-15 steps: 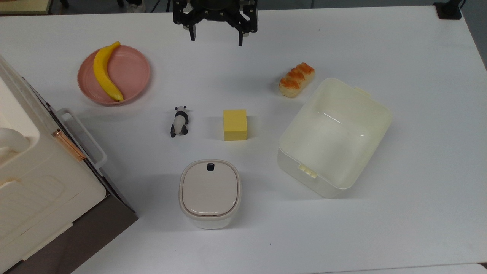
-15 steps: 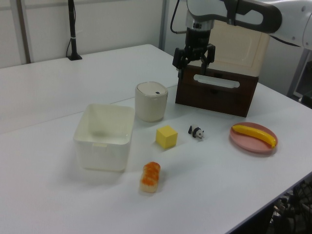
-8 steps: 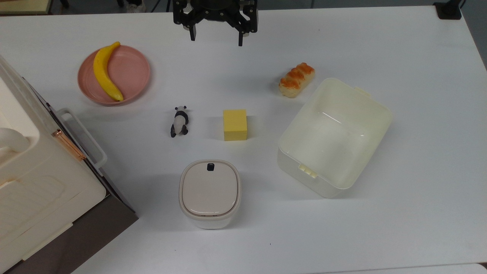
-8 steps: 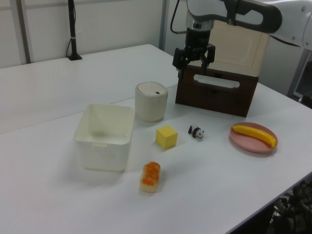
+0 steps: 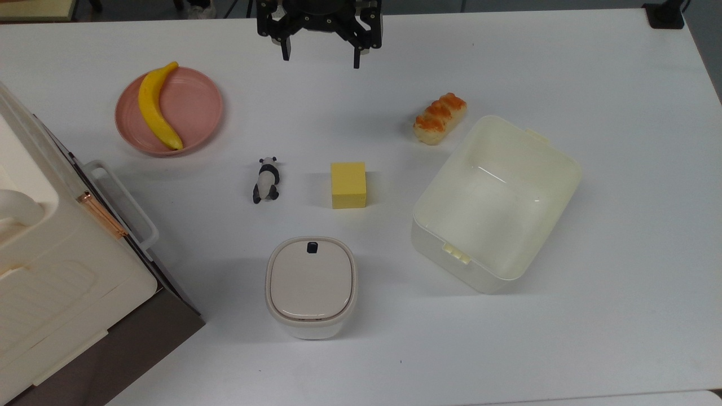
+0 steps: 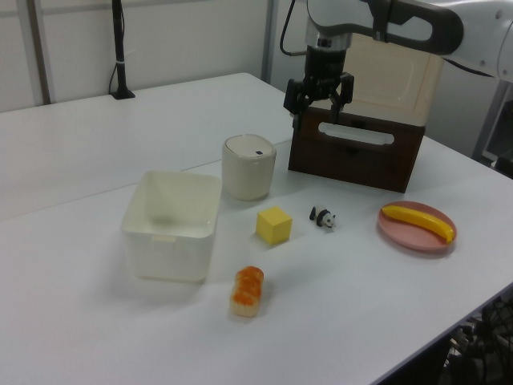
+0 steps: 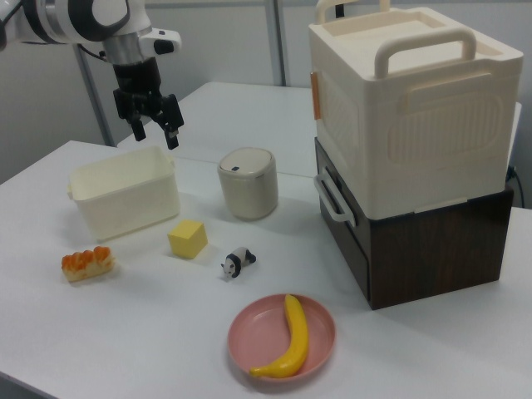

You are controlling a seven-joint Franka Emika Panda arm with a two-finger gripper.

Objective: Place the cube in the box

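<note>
The yellow cube [image 5: 348, 185] [image 6: 274, 224] [image 7: 188, 238] rests on the white table near its middle, with nothing touching it. To the top view's right of it stands the cream-white box [image 5: 496, 203] [image 6: 171, 224] [image 7: 125, 199], open-topped and with nothing inside. My gripper [image 5: 321, 60] [image 6: 316, 120] [image 7: 156, 134] hangs high above the table at the top view's upper edge, well away from the cube. Its black fingers [image 5: 357, 56] point down and stand wide apart, holding nothing.
A panda figurine [image 5: 266, 179] lies to the top view's left of the cube. A lidded rounded container [image 5: 311, 285] stands below it, an orange-topped bread piece [image 5: 439, 118] beside the box. A pink plate [image 5: 194, 107] holds a banana [image 5: 156, 107]. A big white bin [image 7: 413, 106] sits on a brown cabinet [image 7: 440, 241].
</note>
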